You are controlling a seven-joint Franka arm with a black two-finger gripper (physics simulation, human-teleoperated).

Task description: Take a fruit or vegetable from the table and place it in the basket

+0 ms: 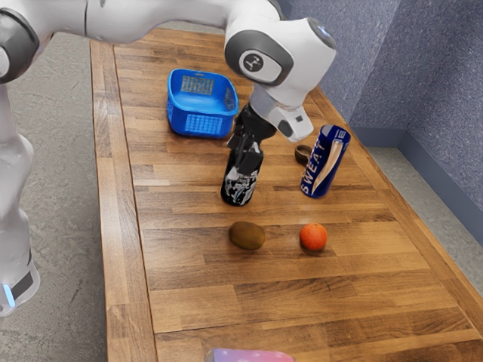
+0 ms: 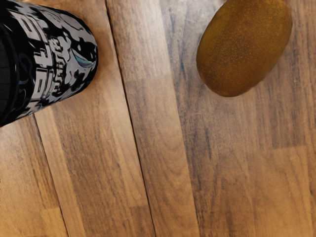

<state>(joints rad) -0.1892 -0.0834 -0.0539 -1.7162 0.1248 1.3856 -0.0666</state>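
Your jaws are above the wooden surface (image 1: 302,309), at the dark can (image 1: 239,188); can't tell how far open, what's gripped, or if they touch the can. Kiwi (image 1: 247,235) lies below jaws, well apart; orange (image 1: 313,237) to ext. view's right of kiwi, also apart fr. jaws. Blue basket (image 1: 179,121): ext. view's left of jaws.

- Kiwi (image 1: 247,235): brown, oval, whole, lying on its side near the black can (image 1: 238,191), away from the basket.
- Orange fruit (image 1: 313,237): small, round, whole, resting farther from the black can, toward the exterior view's right.
- Basket (image 1: 204,124): bright blue, latticed walls, open top, upright, beyond the black can from the kiwi.
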